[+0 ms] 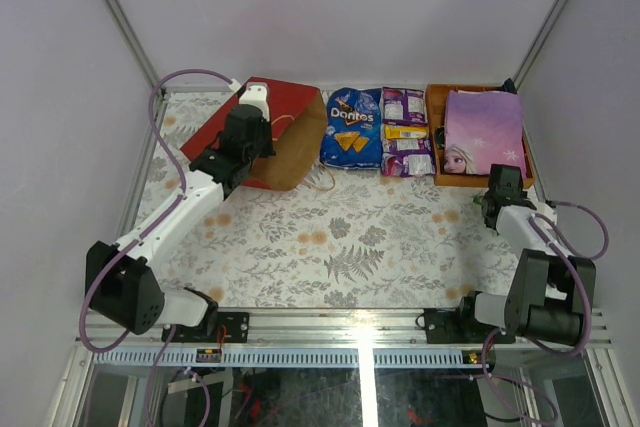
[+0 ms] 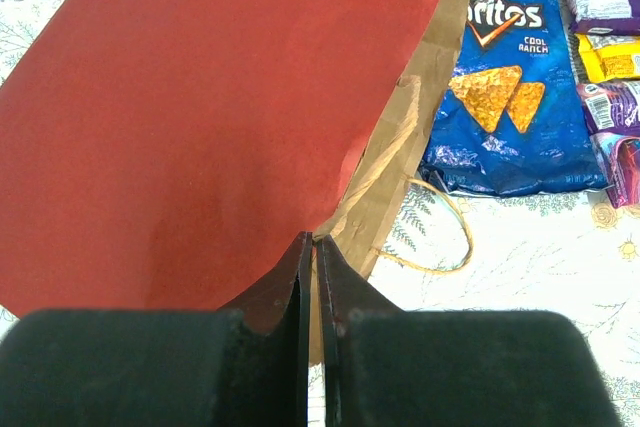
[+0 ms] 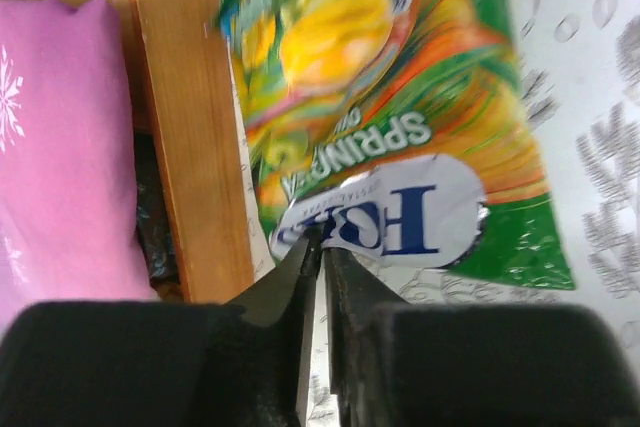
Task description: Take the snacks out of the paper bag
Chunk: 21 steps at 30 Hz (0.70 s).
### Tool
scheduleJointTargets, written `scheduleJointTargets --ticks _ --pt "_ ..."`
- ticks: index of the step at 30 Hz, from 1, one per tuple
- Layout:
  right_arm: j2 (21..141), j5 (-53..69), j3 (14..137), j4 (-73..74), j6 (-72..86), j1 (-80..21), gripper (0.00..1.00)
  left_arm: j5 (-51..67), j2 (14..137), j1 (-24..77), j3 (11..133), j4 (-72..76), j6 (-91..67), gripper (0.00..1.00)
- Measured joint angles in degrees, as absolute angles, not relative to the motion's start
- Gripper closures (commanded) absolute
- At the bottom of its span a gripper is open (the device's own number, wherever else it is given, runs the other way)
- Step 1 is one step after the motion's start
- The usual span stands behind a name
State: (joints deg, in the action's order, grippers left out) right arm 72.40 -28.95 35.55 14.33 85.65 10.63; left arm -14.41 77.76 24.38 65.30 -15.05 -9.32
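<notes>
Two grippers, only the left pinched shut: your right gripper is opening slightly around just the edge of a green-yellow packet, next to the wooden tray at the left of the wrist view. Your left gripper nips the red paper bag, upper left in the top view. That thin hold may slip, dropping the packet onto the table.

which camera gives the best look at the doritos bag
Top external: the whole Doritos bag shows, lying flat beside the paper bag. Left wrist shows it closer, with the print readable, but its top is cropped and the paper bag hides one edge. Right wrist does not show it.
</notes>
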Motion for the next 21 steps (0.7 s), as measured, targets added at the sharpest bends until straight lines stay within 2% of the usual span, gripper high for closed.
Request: scheduleJointTargets --ticks 3,4,7,11,14,21 --pt "73.84 -26.17 33.76 9.15 88.42 10.61 0.30 -14.44 78.15 24.38 65.30 -15.05 -9.15 0.98" --pt "74.19 -25.26 33.06 7.25 89.14 10.50 0.21 -14.44 78.30 24.38 65.30 -15.07 -9.10 0.98" --pt "74.65 -23.44 32.25 3.40 90.37 9.89 0.04 -14.46 78.94 24.38 65.30 -15.18 -9.08 0.98" --pt "74.28 -20.45 32.29 -1.26 90.19 8.97 0.02 -14.50 79.18 24.38 65.30 -15.27 -9.06 0.98" --pt "71.02 -16.36 32.77 -0.67 88.84 8.64 0.05 -14.59 79.18 24.38 65.30 -15.29 -9.06 0.98" --pt "52.77 -17.30 36.53 3.79 79.22 8.51 0.14 -15.03 79.18 24.38 65.30 -15.35 -9.04 0.98"
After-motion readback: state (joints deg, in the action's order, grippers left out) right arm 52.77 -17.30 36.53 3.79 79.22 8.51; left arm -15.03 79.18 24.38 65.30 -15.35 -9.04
